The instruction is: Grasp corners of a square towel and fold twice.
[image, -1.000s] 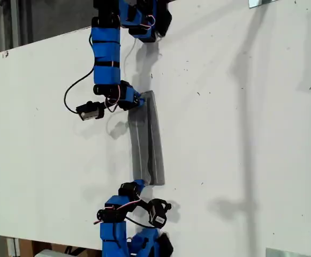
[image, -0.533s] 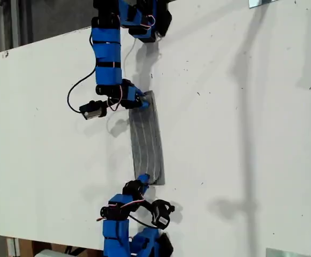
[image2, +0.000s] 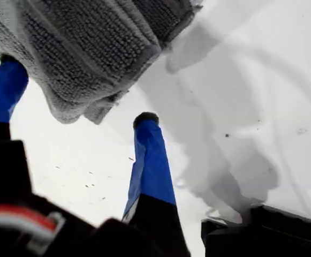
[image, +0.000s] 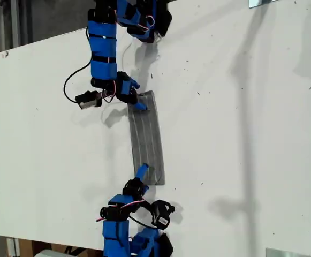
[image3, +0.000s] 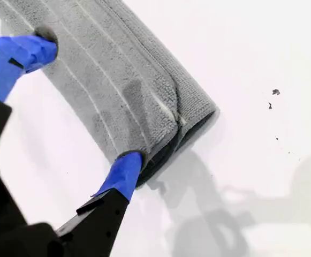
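The towel [image: 146, 142] lies on the white table [image: 241, 134] as a long narrow folded strip, its pale stripes running lengthwise. My first gripper [image: 138, 99] is open at the strip's end nearer the exterior view's top. In the first wrist view that gripper [image2: 75, 101] has the towel [image2: 85, 48] and a rounded corner [image2: 99, 110] just beyond its spread fingers. My second gripper [image: 139, 176] is open at the other end. There the towel [image3: 118, 75] shows stacked layers, one fingertip [image3: 37, 43] rests on the cloth, and the second gripper [image3: 83, 104] grips nothing.
Both arm bases stand at the exterior view's top and bottom edges, in line with the strip. Metal brackets sit at the exterior view's top right [image: 262, 2] and bottom right [image: 283, 252]. The table's far edge runs along the exterior view's upper left.
The raised towel edge was laid down, so the strip now lies flat. Both grippers opened and let go of the corners, and the arm at the exterior view's top pulled back slightly.
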`<action>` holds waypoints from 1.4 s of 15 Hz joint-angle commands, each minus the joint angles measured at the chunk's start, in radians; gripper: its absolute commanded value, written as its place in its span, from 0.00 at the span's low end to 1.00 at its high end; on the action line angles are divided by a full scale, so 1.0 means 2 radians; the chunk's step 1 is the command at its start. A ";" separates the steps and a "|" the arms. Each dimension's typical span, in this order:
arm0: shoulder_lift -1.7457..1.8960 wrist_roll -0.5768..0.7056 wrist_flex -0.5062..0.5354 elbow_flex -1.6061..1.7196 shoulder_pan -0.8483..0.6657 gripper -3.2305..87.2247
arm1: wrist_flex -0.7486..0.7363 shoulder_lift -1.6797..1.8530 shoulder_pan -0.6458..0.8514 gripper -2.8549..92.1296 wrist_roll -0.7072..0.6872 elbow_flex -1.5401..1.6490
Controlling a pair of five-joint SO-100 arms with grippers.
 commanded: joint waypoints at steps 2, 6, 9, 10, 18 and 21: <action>0.018 -0.009 -0.005 -0.011 0.005 0.44 | -0.048 -0.031 0.028 0.40 -0.021 0.011; 0.020 -0.014 -0.018 0.006 0.006 0.40 | -0.073 -0.116 0.059 0.20 -0.058 -0.005; 0.035 -0.019 -0.031 0.033 0.011 0.37 | -0.074 -0.084 0.075 0.04 -0.035 0.071; 0.039 -0.020 -0.038 0.044 0.010 0.37 | -0.078 -0.053 0.081 0.03 -0.020 0.104; 0.025 -0.006 -0.130 0.161 -0.051 0.35 | 0.063 0.420 -0.002 0.03 0.184 0.249; -0.005 0.011 -0.134 0.150 -0.068 0.34 | 0.098 0.499 -0.008 0.03 0.221 0.257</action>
